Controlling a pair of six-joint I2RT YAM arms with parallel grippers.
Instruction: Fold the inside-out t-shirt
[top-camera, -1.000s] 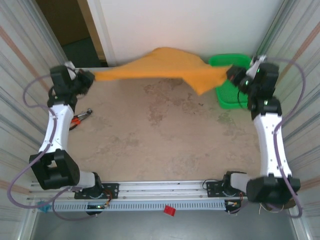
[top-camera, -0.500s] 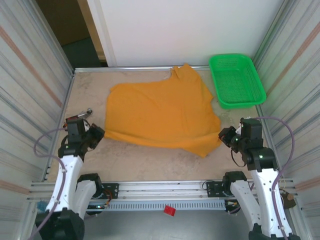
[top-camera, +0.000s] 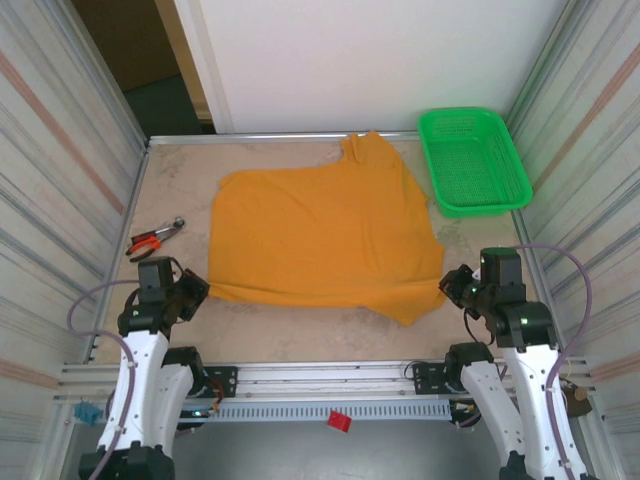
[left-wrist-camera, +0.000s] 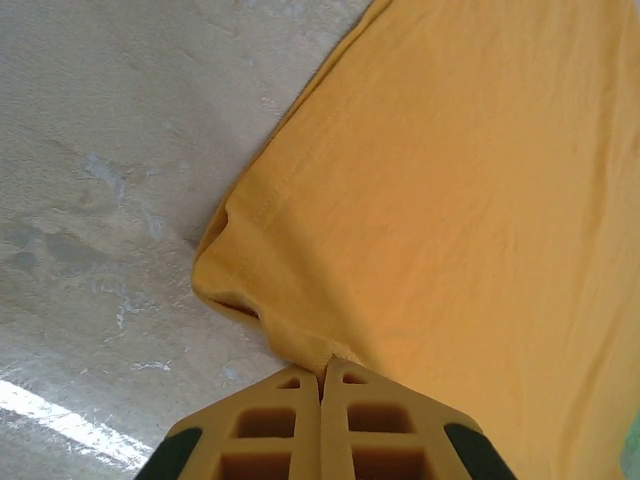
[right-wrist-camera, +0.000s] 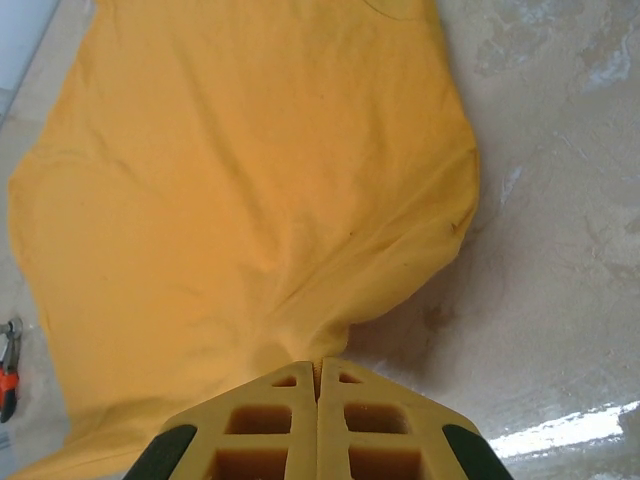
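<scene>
- The inside-out t-shirt (top-camera: 320, 235) lies spread over the middle of the table (top-camera: 300, 335), reaching from the centre toward 12 o'clock. Its plain orange-yellow cloth lies mostly flat.
- One part of the shirt juts toward 12 o'clock, close to the table's far rail. A loose corner hangs toward 5 o'clock.
- The left gripper (top-camera: 200, 292) sits at about 8 o'clock from the table centre, at the shirt's near-left corner.
- In the left wrist view, the left gripper (left-wrist-camera: 322, 365) has its fingers pressed together, with the hem of the shirt (left-wrist-camera: 450, 200) pinched between the tips. The cloth bunches into a small raised fold just beyond them, at 11 o'clock in that view.
- The right gripper (top-camera: 447, 285) sits at about 4 o'clock, at the shirt's near-right edge.
- In the right wrist view, the right gripper (right-wrist-camera: 318, 365) is likewise clamped tight on the fabric. The shirt (right-wrist-camera: 250, 180) gathers into creases that run up from the tips toward 12 o'clock.
- The stretch of hem between the two grippers runs roughly from 8 to 4 o'clock, and bare table shows nearer the arm bases.
- A green basket (top-camera: 432, 150) stands at 2 o'clock, just beside the shirt's far-right edge. I cannot tell whether they touch.
- Red-handled pliers (top-camera: 152, 238) lie at 9 o'clock, apart from the shirt.
</scene>
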